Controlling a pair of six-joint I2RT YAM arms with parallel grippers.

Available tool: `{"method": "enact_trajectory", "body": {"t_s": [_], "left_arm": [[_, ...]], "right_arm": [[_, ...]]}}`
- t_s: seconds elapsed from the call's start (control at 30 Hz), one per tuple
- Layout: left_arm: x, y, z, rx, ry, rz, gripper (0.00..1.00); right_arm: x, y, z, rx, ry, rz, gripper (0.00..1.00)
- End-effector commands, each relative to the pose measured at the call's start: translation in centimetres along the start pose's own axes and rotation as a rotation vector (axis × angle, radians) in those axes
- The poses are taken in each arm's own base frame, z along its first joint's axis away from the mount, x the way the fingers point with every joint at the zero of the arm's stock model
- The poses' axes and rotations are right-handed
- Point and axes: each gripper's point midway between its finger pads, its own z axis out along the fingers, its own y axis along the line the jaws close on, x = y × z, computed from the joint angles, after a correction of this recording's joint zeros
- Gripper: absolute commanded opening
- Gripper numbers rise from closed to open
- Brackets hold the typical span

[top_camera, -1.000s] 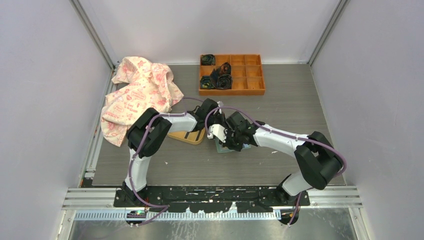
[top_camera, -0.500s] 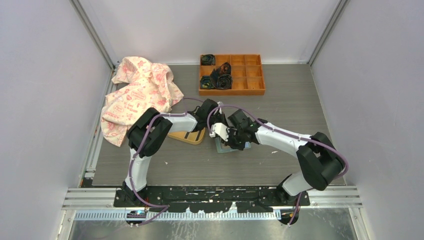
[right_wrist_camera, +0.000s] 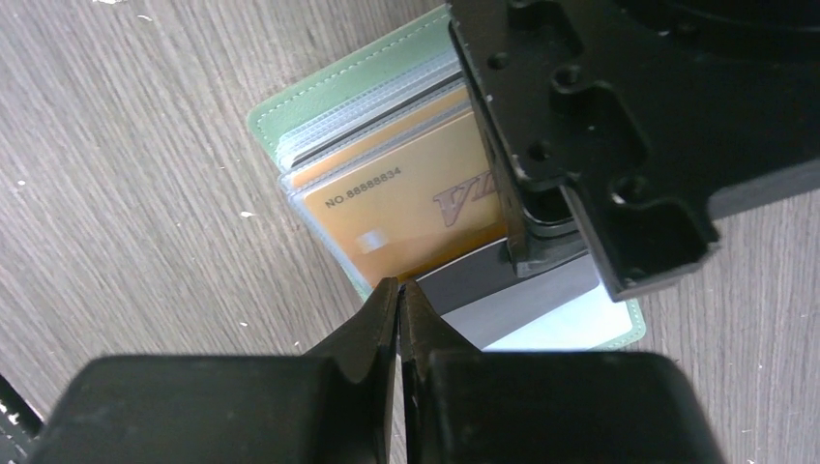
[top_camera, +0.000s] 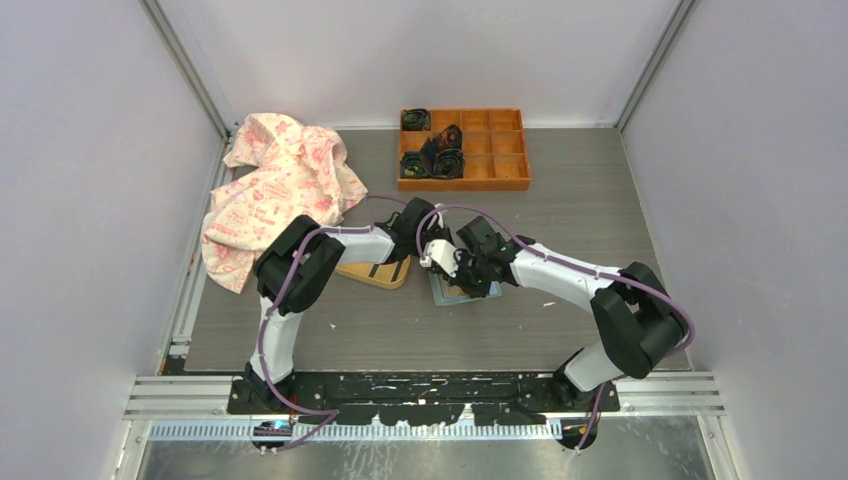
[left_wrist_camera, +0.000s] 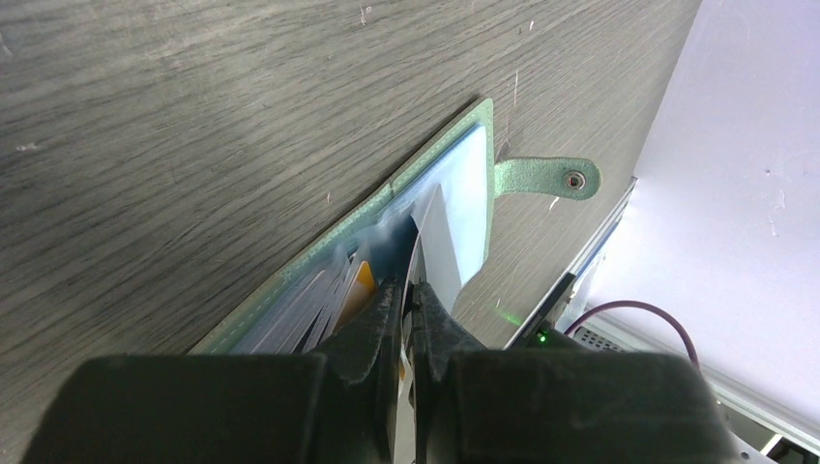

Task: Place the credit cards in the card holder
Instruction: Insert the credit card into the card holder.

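The mint-green card holder (right_wrist_camera: pixel 329 92) lies open on the table, its snap tab (left_wrist_camera: pixel 546 179) flat beside it. An orange credit card (right_wrist_camera: pixel 406 208) sits in a clear sleeve. My left gripper (left_wrist_camera: pixel 409 290) is shut on a whitish-grey card (left_wrist_camera: pixel 447 242), held on edge with its far end inside a sleeve. My right gripper (right_wrist_camera: pixel 399 285) is shut at the holder's near edge, pinching what looks like the lip of a clear sleeve. In the top view both grippers meet over the holder (top_camera: pixel 455 293). Dark stripes run across the oval dish.
The yellow-orange oval dish (top_camera: pixel 350 272) sits just left of the holder, under the left arm. A pink patterned cloth (top_camera: pixel 280 190) is heaped at the far left. An orange compartment tray (top_camera: pixel 463 184) with dark rolled items stands at the back.
The right gripper has edged slightly toward the far side along the holder. The left arm has barely moved and keeps its card.
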Motion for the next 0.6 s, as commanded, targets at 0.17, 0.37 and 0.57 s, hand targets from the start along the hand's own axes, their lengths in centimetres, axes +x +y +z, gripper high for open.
{"method": "enact_trajectory", "body": {"t_s": [0.17,0.37,0.57], "left_arm": [[0.2,1.8,0.6,-0.051,0.009,-0.010,0.09],[0.2,1.7,0.6,-0.050,0.011,-0.010,0.10],[0.3,1.7,0.7,-0.048,0.017,-0.012,0.10]], "right_arm": [[-1.3,-1.9,0.2,0.073,-0.020,0.015,0.10],[-2.3,-0.8,-0.5,0.023,-0.083,0.008,0.10],[-2.7,-0.1,-0.5,-0.013,-0.098,0.003,0.10]]}}
